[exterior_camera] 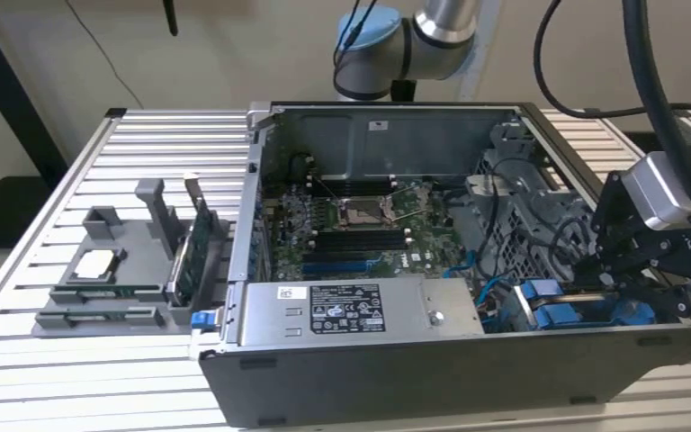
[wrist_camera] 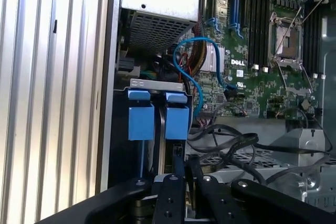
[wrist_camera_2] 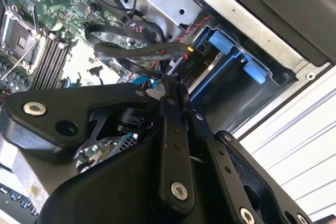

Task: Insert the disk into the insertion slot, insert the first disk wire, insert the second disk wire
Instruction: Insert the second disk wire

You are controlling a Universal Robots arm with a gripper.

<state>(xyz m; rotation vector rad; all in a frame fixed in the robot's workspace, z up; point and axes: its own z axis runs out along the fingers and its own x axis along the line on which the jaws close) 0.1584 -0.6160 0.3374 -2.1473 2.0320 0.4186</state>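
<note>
Ribbed aluminium slats make up your bench (exterior_camera: 33, 270); on them, at the exterior view's left of the open dark grey computer case (exterior_camera: 442, 378), you have a grey plastic parts holder (exterior_camera: 118, 279). Inside the case lies one green circuit board (exterior_camera: 358, 225) and, nearer you, one grey metal box with a black-and-white sticker (exterior_camera: 345, 310). Right of that box, the bright blue plastic frame of the disk (exterior_camera: 561, 315) already sits in the dark grey insertion slot (wrist_camera: 152, 85); you can count two blue tabs there. Your black gripper (wrist_camera_2: 170, 90) hovers just beside it, fingers drawn together, pinching something thin.
</note>
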